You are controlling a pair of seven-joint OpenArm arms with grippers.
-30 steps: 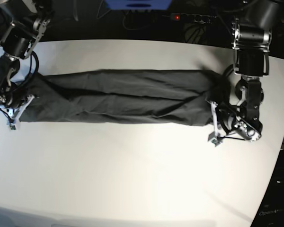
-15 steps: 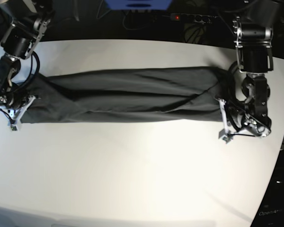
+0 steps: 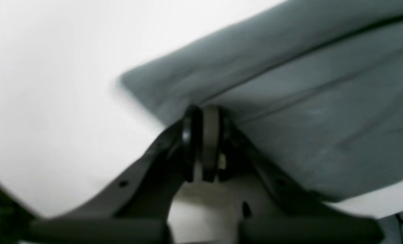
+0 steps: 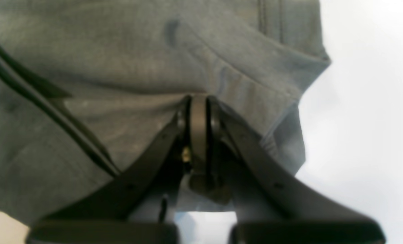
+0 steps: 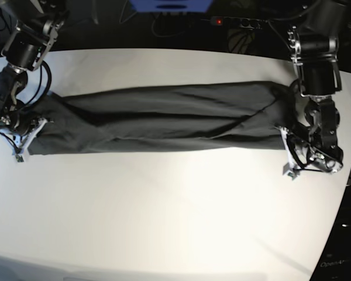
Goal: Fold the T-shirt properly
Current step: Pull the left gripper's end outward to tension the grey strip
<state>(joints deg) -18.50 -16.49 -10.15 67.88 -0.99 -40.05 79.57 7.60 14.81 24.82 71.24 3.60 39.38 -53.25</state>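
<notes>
T-shirt (image 5: pixel 164 117) lies as long band across white table (image 5: pixel 175 222). Left gripper (image 3: pixel 204 118) and right gripper (image 4: pixel 198 105) each clamped on opposite ends, likely pulling cloth taut to smooth wrinkles.

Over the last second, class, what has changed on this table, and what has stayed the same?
The left gripper, shut on the T-shirt, drew its end outward toward the table edge, stretching the cloth longer and flatter. The right gripper stayed clamped on the other end, barely moving.
</notes>
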